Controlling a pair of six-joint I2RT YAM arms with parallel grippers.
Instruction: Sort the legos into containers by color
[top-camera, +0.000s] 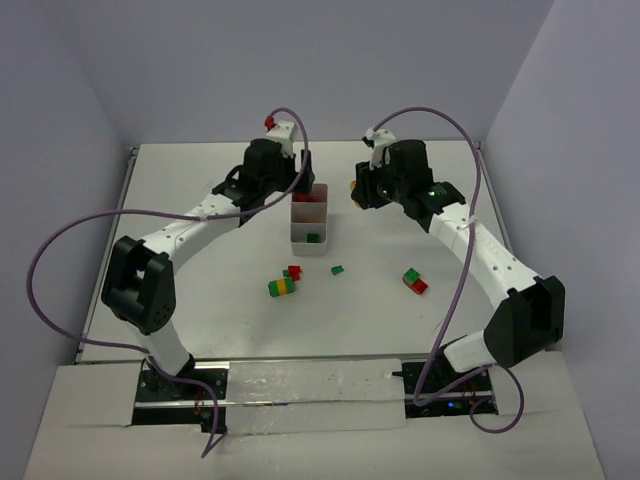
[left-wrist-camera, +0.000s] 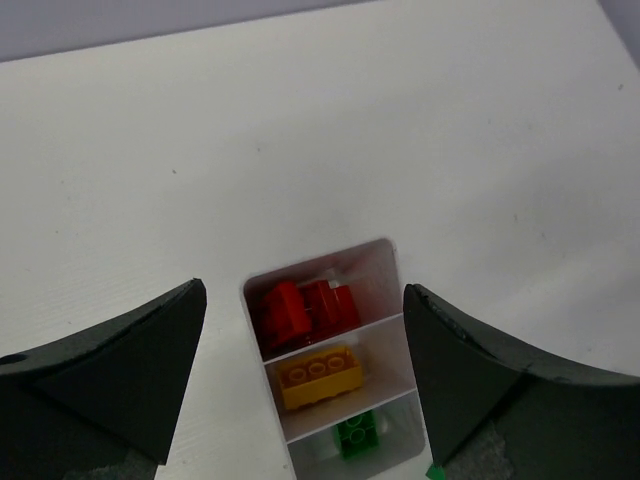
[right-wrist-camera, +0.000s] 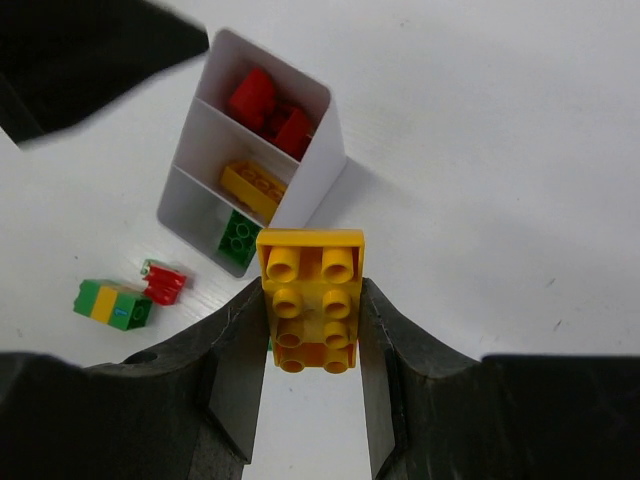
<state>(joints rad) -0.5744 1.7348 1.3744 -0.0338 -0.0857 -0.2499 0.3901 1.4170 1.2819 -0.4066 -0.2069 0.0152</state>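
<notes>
On the left, the left gripper (left-wrist-camera: 303, 300) hangs over the tray (left-wrist-camera: 398, 290) with its jaws spread wide and nothing between them. In the wrist view we see the tray's far end framed between the two fingers (left-wrist-camera: 130, 370). From far to near, its three compartments hold red bricks (left-wrist-camera: 303, 310), a yellow brick (left-wrist-camera: 320, 375) and a green brick (left-wrist-camera: 355, 435).

On the table (top-camera: 220, 290) in front of the tray we find loose pieces. There is a green-yellow-green stack (top-camera: 282, 288) with a red brick (top-camera: 293, 272) just beside it, then a small green brick (top-camera: 338, 270). Further right lies a green-and-red pair (top-camera: 414, 281).

To the right of the tray and apart from it, the right gripper (right-wrist-camera: 312, 295) is clenched on an eight-stud yellow brick (right-wrist-camera: 312, 265). The brick sits lengthwise between the finger pads with its studs facing the wrist camera. Its far end sticks out beyond the fingertips, above the table just short of the tray's green compartment.
</notes>
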